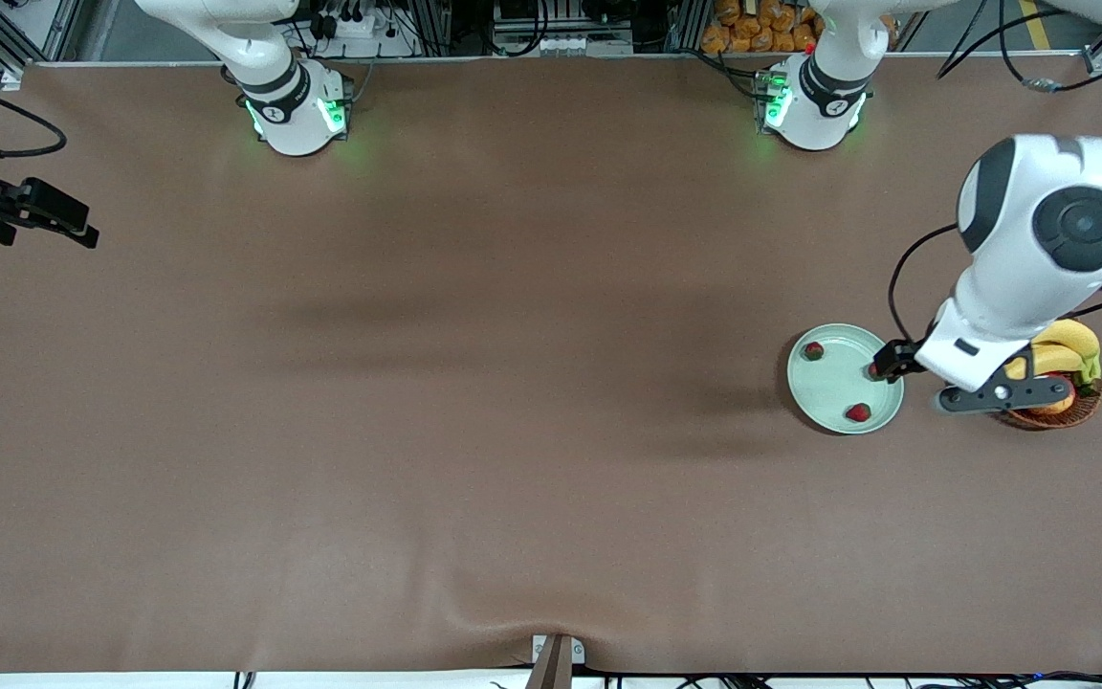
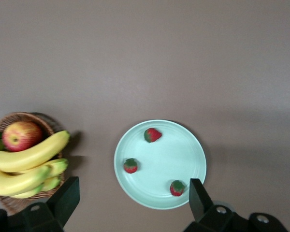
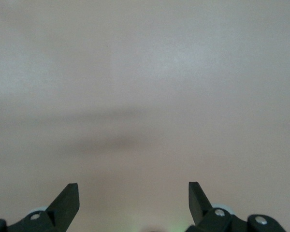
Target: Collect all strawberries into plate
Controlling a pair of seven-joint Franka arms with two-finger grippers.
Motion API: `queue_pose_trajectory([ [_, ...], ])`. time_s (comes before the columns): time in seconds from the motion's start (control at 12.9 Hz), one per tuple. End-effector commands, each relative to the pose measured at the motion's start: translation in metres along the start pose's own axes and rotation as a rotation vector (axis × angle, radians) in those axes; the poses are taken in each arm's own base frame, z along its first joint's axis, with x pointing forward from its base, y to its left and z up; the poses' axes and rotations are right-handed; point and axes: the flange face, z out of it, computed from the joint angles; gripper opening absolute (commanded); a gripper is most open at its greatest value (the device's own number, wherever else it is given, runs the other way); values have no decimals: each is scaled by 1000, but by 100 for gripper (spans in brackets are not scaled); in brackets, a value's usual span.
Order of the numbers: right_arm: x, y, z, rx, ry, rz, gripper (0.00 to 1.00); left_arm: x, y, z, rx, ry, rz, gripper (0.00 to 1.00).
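Note:
The pale mint-green plate lies toward the left arm's end of the table, and all three strawberries are in it. One strawberry lies by the rim farthest from the front camera. One lies near the rim nearest that camera. One lies at the basket-side rim, partly under my left gripper. In the left wrist view the plate holds the same berries. My left gripper is open and empty over the plate's basket-side edge. My right gripper is open and empty over bare table at the right arm's end.
A brown wicker basket stands beside the plate. It holds bananas and a red-yellow apple. The brown table cover has a wrinkle at its edge nearest the front camera.

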Motion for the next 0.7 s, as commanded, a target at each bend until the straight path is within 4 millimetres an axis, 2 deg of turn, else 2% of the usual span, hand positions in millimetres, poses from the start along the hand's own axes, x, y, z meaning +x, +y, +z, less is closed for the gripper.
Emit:
queue_pose_trajectory([
  [0.0,-7,2,-7,8,5,8,100,-4,-8,-42,-34,-27,-4,100],
  [0.31,-7,3,-7,8,4,10,100,-5,-15,-91,-96,-67,-36,100],
  [0.62,-7,3,-7,8,4,11,100,-13,-22,-115,-121,-52,-1,100],
])
